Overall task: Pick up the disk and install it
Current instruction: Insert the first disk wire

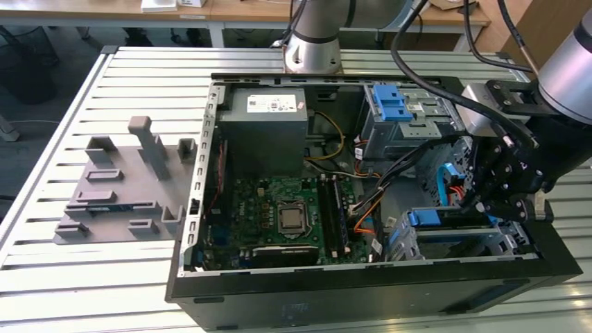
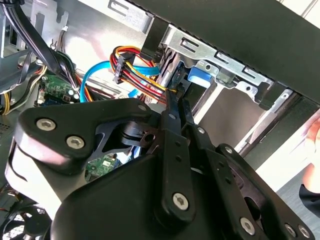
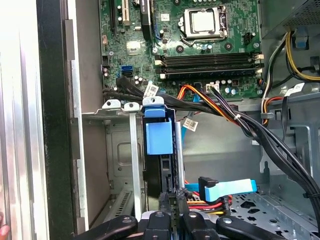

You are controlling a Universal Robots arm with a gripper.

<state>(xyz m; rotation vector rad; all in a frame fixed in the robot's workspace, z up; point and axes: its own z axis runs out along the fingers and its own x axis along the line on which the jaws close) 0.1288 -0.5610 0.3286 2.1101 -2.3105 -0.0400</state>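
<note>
The open computer case [image 1: 370, 291] is seen lying on the slatted metal table [image 1: 111, 291] in the exterior view, with the arm reaching into its corner at the exterior view's right. The gripper [image 1: 504, 201] is lowered over the drive cage [image 1: 462, 243] there. In the first wrist view the fingers [image 3: 170, 207] are seen pressed close together on the edge of the disk [image 3: 160, 155], which stands on edge in a slot of the cage, its blue carrier tab [image 3: 159, 137] uppermost. In the second wrist view the gripper [image 2: 175, 100] is seen narrowed to a thin pinch at the blue tab [image 2: 199, 77] under the cage's metal rail [image 2: 220, 62].

The slot is crowded. A bundle of red, yellow and orange power wires [image 3: 210, 102] and black cables [image 3: 270, 145] is routed just beside the disk, and a flat blue data cable [image 3: 230, 189] with a black plug lies near the fingers. The motherboard [image 1: 282, 215], the grey power-supply box [image 1: 268, 128] and a second cage with a blue latch [image 1: 393, 104] are noted further along the case. A grey moulded fixture [image 1: 125, 187] rests on the table, well apart at the exterior view's left.
</note>
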